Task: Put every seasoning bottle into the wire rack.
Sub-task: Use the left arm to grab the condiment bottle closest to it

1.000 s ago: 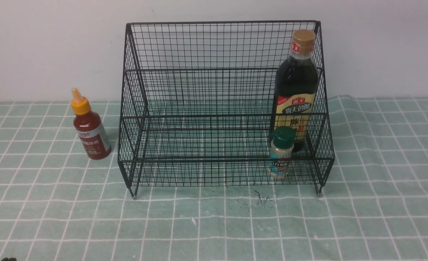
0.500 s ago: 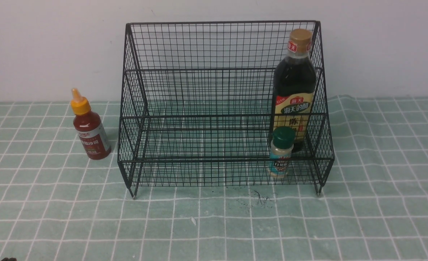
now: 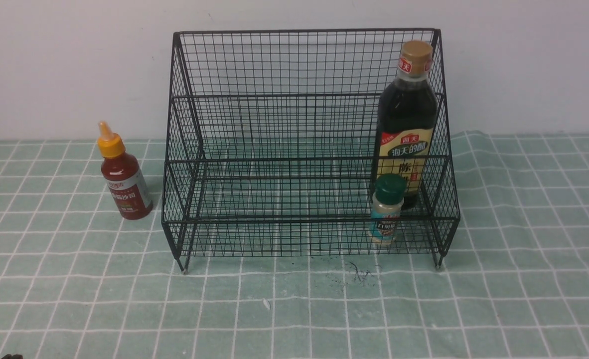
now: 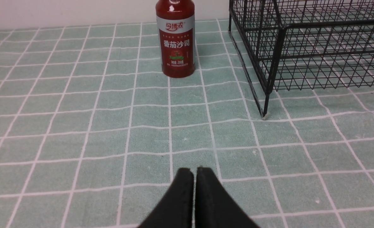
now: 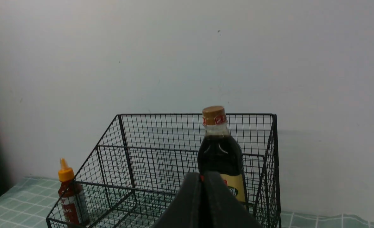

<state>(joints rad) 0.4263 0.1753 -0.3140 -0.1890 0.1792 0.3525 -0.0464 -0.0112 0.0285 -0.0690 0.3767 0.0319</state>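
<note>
Green checked tablecloth (image 3: 294,309) is covering the table in front of a plain white wall. Two of the three bottles are already sitting in the black wire rack (image 3: 299,94). The dark vinegar bottle (image 3: 406,119) is standing upright at its right end, and the green-capped shaker (image 3: 386,212) is standing just in front of it in the low front tier. The red ketchup squeeze bottle (image 3: 124,179) is still waiting on the cloth just left of the rack, so one placement is remaining.

Half a second back the vinegar bottle was leaning slightly left; now it is settling upright.

The left gripper (image 4: 194,172) is hovering low, facing the ketchup, and the right gripper (image 5: 202,177) is hanging clear of the rack. Both are keeping their jaws pressed together, holding nothing.
</note>
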